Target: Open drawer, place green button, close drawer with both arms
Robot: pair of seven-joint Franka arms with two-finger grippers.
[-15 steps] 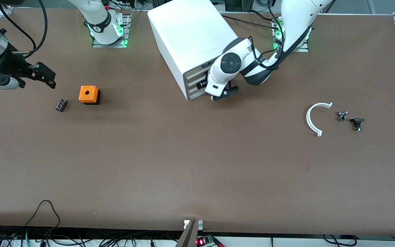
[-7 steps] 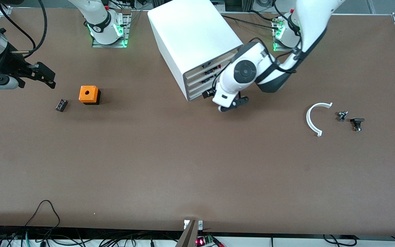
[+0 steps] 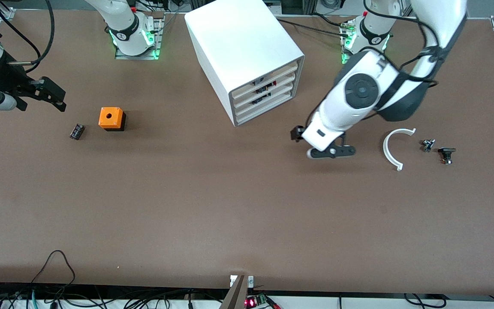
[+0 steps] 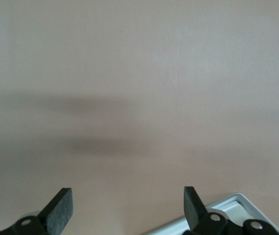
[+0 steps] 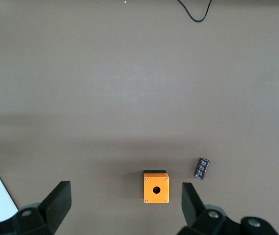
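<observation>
White slat fronts of the cabinet [image 3: 247, 60] look flush, the drawer [image 3: 266, 110] shut. The left gripper [image 3: 330, 152], fingers wide and empty, hangs over bare table [image 3: 230, 206] beside the white arc [image 3: 395, 148]. The button [image 3: 446, 154] lies toward the left arm's end; a centred, vertical descent is advised. The right gripper [image 3: 52, 92], fingers wide, waits near the orange box [image 3: 111, 118].

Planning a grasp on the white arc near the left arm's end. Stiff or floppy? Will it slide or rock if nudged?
The white arc keeps a clean, even curve lying flat, so it is probably rigid plastic. It looks thin and open, so likely light and apt to slide or spin on the table. Lying flat, it should hardly roll.
</observation>
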